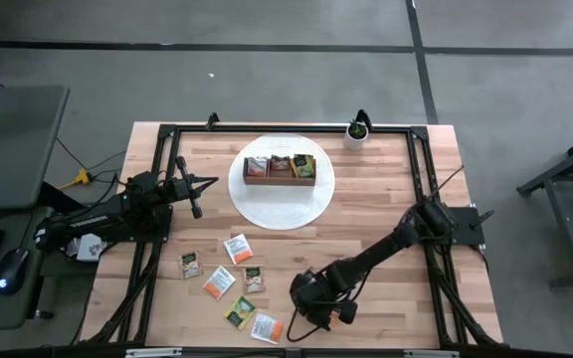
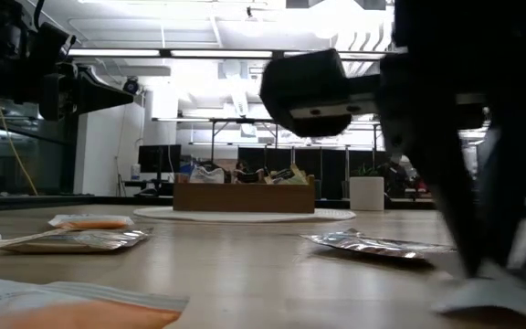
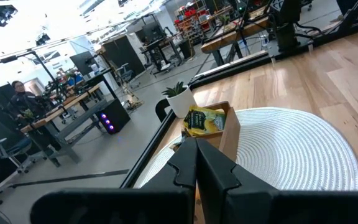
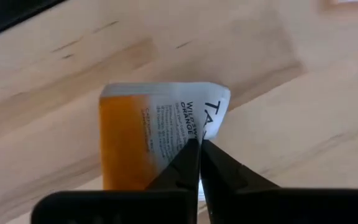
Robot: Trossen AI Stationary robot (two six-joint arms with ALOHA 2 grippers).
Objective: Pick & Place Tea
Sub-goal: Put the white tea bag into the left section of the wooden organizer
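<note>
While the left end effector (image 1: 195, 209) hangs raised over the tabletop (image 1: 386, 209) beside the white round mat (image 1: 282, 204), its fingers (image 3: 219, 171) pressed together on nothing, the right end effector (image 1: 317, 305) is down at the near edge. Right wrist view: its fingers (image 4: 185, 165) are pinched on a corner of a white-orange sachet (image 4: 151, 134), which lies on the wood with that corner bent up. High view: this sachet (image 1: 267, 327) sits under the right gripper. Six more sachets lie loose just left of it, apart from one another: green-yellow (image 1: 240, 312), orange (image 1: 219, 281), tan-green (image 1: 254, 279), orange-white (image 1: 238, 248), white-orange, green (image 1: 191, 265). Wooden box (image 1: 281, 169) rests on the mat, three compartments each holding sachets. Small potted plant (image 1: 356, 132) stands at the far edge of the tabletop.
</note>
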